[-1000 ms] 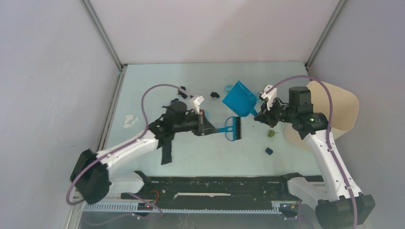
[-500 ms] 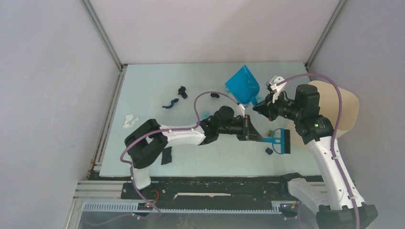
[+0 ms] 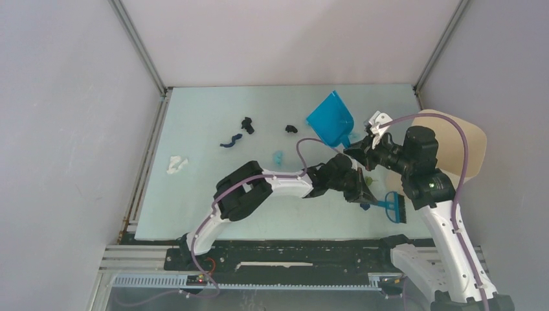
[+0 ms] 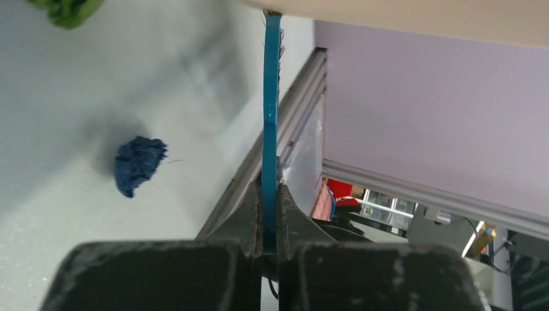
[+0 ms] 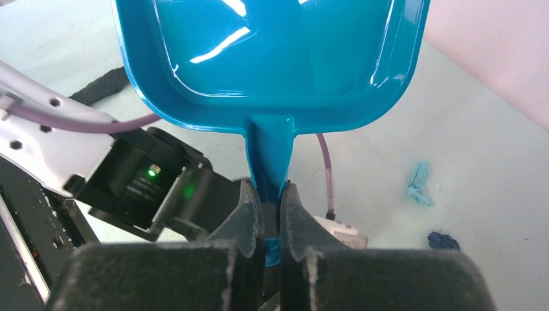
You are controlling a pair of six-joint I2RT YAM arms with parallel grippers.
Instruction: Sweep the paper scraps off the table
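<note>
My left gripper (image 3: pixel 364 196) (image 4: pixel 270 217) is shut on the thin handle of the blue hand brush (image 3: pixel 393 208) (image 4: pixel 271 110), held near the table's (image 3: pixel 194 194) right front edge. A dark blue paper scrap (image 4: pixel 137 164) lies just left of the brush, and a green one (image 3: pixel 368 181) (image 4: pixel 65 8) lies farther back. My right gripper (image 3: pixel 353 149) (image 5: pixel 272 217) is shut on the handle of the blue dustpan (image 3: pixel 330 119) (image 5: pixel 272 58), which is tilted up above the table. Black scraps (image 3: pixel 246 123) (image 3: pixel 291 128), a dark blue strip (image 3: pixel 230 141), a light blue scrap (image 3: pixel 278 157) (image 5: pixel 419 184) and a white one (image 3: pixel 175 164) lie to the left.
A tall beige bin (image 3: pixel 476 146) stands off the table's right edge, behind my right arm. Its rim (image 4: pixel 421 16) shows above the brush in the left wrist view. The grey frame rail (image 4: pixel 285 136) runs just beyond the brush. My left arm (image 5: pixel 149 181) stretches under the dustpan.
My left arm has swung far to the right, carrying the brush from the table's middle to the right front edge. The right gripper has lifted the dustpan slightly higher.
</note>
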